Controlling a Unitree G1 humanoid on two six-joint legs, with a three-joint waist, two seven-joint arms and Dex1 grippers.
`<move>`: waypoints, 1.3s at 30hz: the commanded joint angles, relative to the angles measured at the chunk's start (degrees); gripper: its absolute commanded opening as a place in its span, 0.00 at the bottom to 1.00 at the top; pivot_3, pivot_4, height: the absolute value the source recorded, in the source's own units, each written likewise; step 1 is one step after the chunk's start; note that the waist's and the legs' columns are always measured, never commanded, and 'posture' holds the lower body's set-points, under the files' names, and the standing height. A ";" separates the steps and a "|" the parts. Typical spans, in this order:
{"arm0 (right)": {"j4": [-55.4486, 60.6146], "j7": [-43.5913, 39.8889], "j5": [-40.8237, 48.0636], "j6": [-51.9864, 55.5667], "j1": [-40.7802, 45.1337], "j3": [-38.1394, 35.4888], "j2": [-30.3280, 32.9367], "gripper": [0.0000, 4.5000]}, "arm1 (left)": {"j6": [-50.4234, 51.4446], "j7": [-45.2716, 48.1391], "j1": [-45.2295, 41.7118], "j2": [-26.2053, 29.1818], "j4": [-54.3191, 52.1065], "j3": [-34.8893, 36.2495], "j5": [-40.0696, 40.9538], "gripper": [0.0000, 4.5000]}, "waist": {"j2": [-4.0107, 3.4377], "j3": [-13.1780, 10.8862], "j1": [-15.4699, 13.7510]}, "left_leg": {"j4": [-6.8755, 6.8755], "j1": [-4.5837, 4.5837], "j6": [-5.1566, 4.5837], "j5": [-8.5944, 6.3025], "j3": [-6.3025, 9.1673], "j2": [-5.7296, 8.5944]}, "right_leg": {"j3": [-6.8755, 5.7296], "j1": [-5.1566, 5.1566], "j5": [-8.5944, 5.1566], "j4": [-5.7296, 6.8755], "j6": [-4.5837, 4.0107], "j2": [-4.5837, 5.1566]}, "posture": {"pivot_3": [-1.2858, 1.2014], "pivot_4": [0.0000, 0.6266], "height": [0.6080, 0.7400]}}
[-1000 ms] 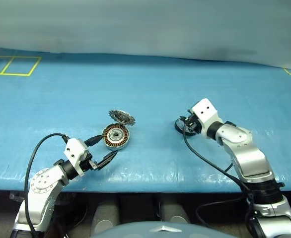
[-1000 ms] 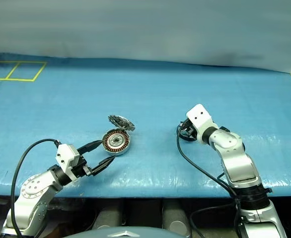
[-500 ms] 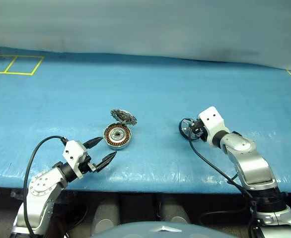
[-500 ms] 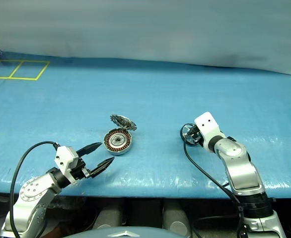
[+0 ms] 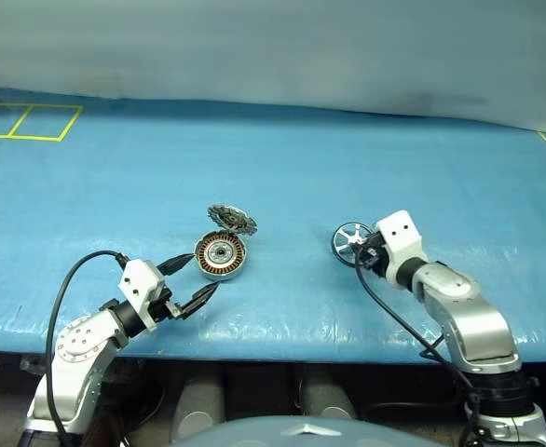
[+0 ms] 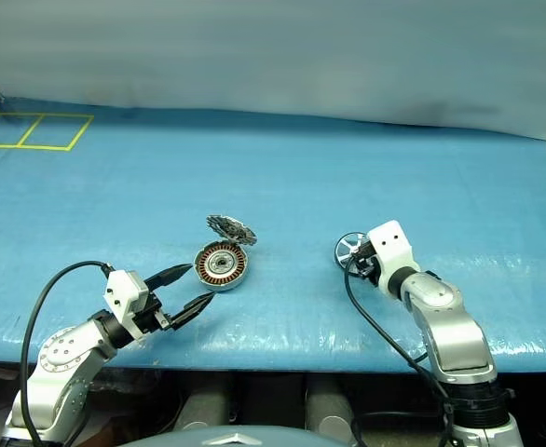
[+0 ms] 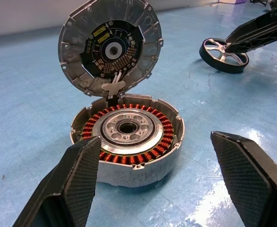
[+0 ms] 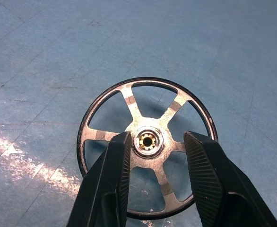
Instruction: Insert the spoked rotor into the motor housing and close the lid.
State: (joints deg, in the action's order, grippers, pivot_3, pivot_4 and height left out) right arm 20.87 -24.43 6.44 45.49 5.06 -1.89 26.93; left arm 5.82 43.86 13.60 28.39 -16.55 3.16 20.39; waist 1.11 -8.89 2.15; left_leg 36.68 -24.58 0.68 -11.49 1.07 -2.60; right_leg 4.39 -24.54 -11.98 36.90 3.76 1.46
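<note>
- You're working on the blue table cover, slick and a little wrinkled, so expect small metal parts to slide on it rather than stay put under a nudge.
- The motor housing sits near the front edge, left of centre, cup upward with its copper windings exposed; it looks like solid metal, heavy for its size and rigid, and the windings are the one thing you don't want to scrape.
- Its lid stands tipped open on the hinge at the far rim, dark notched face toward you; my guess is it swings freely, so push it at the top edge when closing.
- Your left gripper hangs just in front of the housing, fingers wide apart, touching nothing, ready to brace the cup's wall.
- The spoked rotor sits tilted on the cover, well to the right of the housing: thin, stiff, probably light and slippery.
- Your right gripper straddles the hub, fingers partly apart, around nothing yet; whether the tips touch the spokes I can't tell. Pinching the hub or one spoke looks safer than the smooth rim.
</note>
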 commanded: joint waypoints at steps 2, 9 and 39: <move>3.38 0.28 2.07 0.47 -0.49 -2.57 -0.19 0.42 | -0.31 0.35 -0.23 0.48 -0.66 0.36 0.16 0.90 | 0.00 0.00 0.00 | 0.00 0.00 0.00 0.00 0.00 0.00 | 0.00 0.00 0.00 0.00 0.00 0.00 | 0.52 0.24 1.00; 5.25 0.44 3.59 2.89 -2.50 -2.69 -0.19 0.42 | -0.42 0.32 -0.17 0.53 -0.45 0.33 0.04 0.90 | 0.00 0.00 0.01 | -0.02 0.00 0.00 0.00 0.00 0.00 | 0.00 0.00 0.00 0.00 0.00 0.00 | 0.52 0.24 1.00; 3.16 1.70 7.52 1.95 -0.49 -1.61 -3.60 0.25 | -1.24 -0.79 0.48 0.44 -0.20 0.68 -0.47 0.90 | 0.03 0.02 0.11 | 0.06 0.03 0.00 0.00 0.02 -0.03 | -0.01 0.02 0.00 0.00 0.00 -0.01 | 0.52 0.24 1.00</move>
State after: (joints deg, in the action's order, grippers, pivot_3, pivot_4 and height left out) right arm 22.32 -22.07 12.46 48.00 4.26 -2.33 23.73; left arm 5.65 43.41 14.20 28.87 -15.85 2.92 20.21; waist 1.14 -8.87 2.26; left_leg 36.77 -24.56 0.68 -11.49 1.08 -2.64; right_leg 4.38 -24.52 -11.98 36.91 3.77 1.45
